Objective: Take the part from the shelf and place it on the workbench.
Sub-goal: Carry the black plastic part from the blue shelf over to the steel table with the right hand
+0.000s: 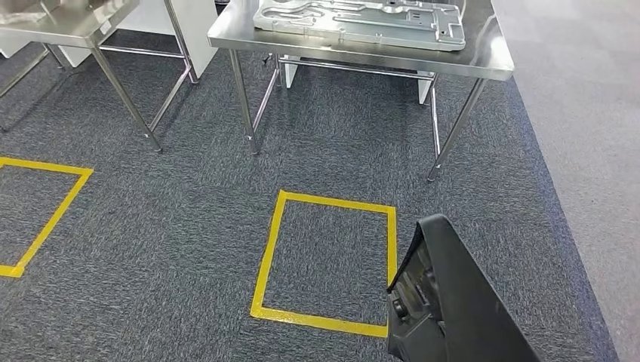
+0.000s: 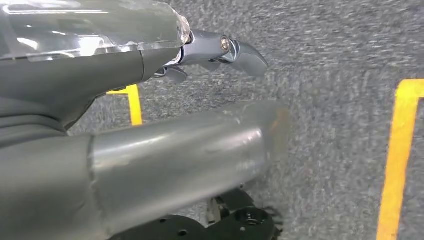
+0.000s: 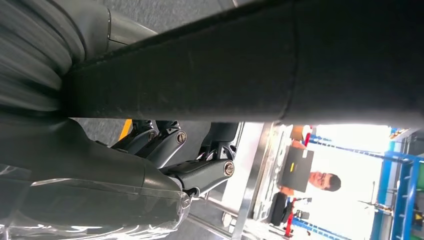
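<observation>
The right hand (image 3: 165, 150) has its dark fingers curled around a long black part (image 1: 453, 302), carried low at the robot's right side with its long axis slanting forward and up. The left hand (image 2: 220, 50) hangs over grey carpet, holding nothing, its fingers apparently loose. The steel workbench (image 1: 483, 64) stands ahead, past the yellow tape square (image 1: 275, 249), already bearing a grey metal plate (image 1: 362, 23).

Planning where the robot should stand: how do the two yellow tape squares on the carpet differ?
The middle yellow square shows whole, all sides closed; the left yellow square is cut by the picture's edge. The middle one lies before the workbench bearing the grey metal part; the left one lies before the neighbouring steel table. The black part overlaps the middle one's corner. Both are yellow tape on grey carpet.
</observation>
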